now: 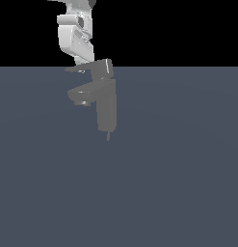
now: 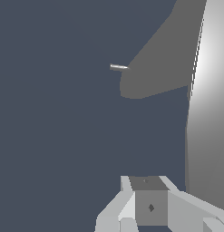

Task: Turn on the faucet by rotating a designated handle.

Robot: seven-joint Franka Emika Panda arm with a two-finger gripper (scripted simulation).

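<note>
The small grey faucet (image 1: 107,108) stands upright on the grey floor in the exterior view. Its stubby spout (image 1: 82,94) with a round outlet points to the exterior view's left. The blocky cap (image 1: 102,69) tops the column, and the thin handle (image 1: 73,70) sticks out from it to the left. My gripper (image 1: 83,62) comes down from above and sits right over the handle blade, close to the cap. In the wrist view the fingers (image 2: 147,182) stand together with nothing between them. The faucet (image 2: 206,113) rises just beside them.
The flat grey floor (image 1: 178,183) stretches around the faucet on all sides. My white arm (image 1: 74,34) hangs down from the top of the exterior view, behind and above the faucet. Nothing else shows.
</note>
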